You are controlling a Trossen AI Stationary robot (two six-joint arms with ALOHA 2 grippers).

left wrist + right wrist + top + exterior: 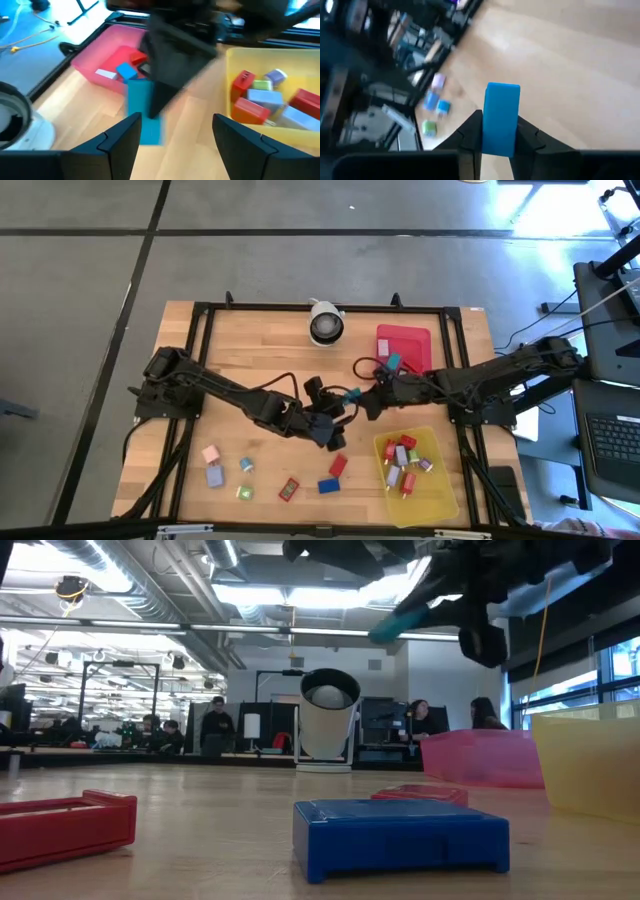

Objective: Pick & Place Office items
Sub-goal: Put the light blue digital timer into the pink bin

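High view: teal block [349, 394] mid-table between both arms, yellow tray [448, 498] at 4 o'clock; left wrist: left gripper [176, 131] apart, empty; right wrist: right gripper [500, 131] clamped on its flat sides – looks light, stiff, slick

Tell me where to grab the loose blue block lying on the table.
From straight above, pinch the blue block across its shorter width: it lies flat and low, long sides exposed. Mind the red block close beside it.
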